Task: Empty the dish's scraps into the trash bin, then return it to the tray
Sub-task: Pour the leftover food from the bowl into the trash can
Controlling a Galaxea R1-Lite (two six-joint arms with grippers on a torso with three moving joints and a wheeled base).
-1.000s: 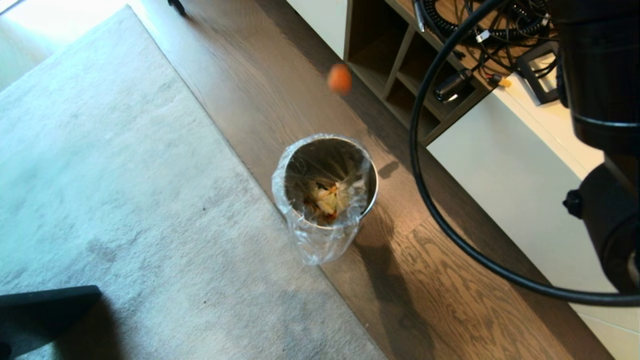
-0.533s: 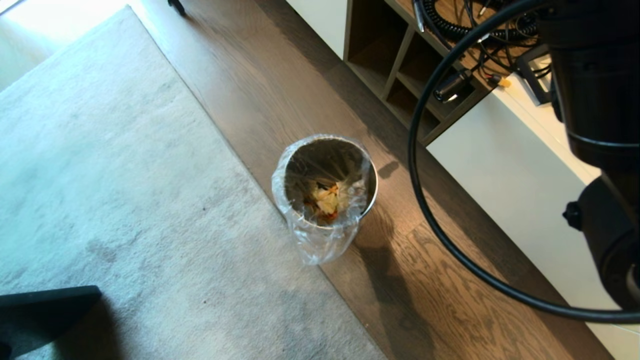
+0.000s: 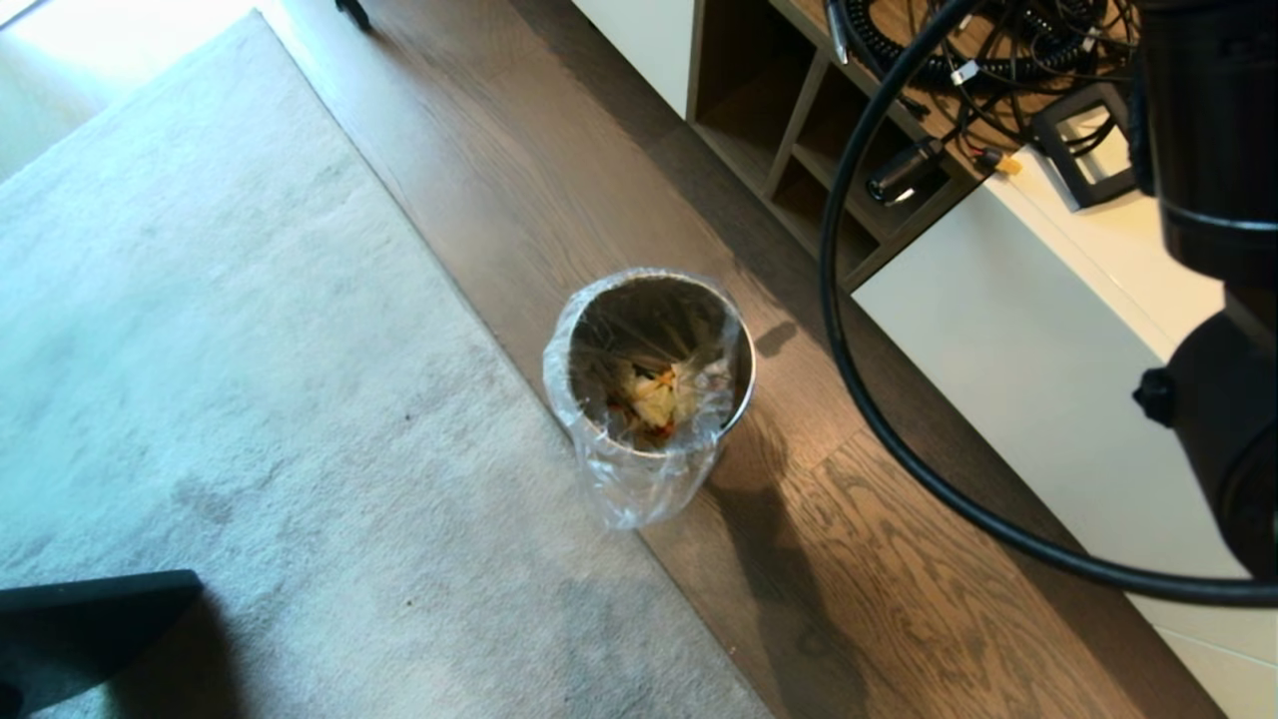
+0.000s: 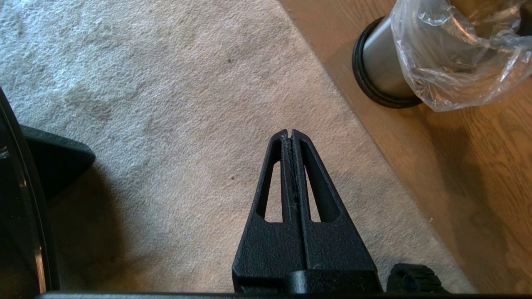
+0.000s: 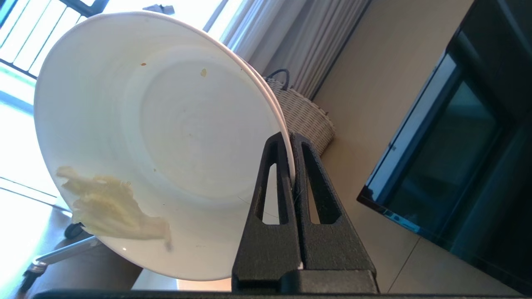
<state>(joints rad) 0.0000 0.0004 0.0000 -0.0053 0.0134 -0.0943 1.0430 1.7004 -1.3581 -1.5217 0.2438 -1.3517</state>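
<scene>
sideways, right end effector (image 5: pixel 291 139) clamped on dish (image 5: pixel 166 137) rim; left end effector (image 4: pixel 289 133) closed

trash bin (image 4: pixel 386 62) top fully in view

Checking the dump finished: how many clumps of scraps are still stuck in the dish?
1: a pale yellow clump clings near the rim of the dish, which is tilted in the right gripper. Only tiny specks elsewhere.
</scene>
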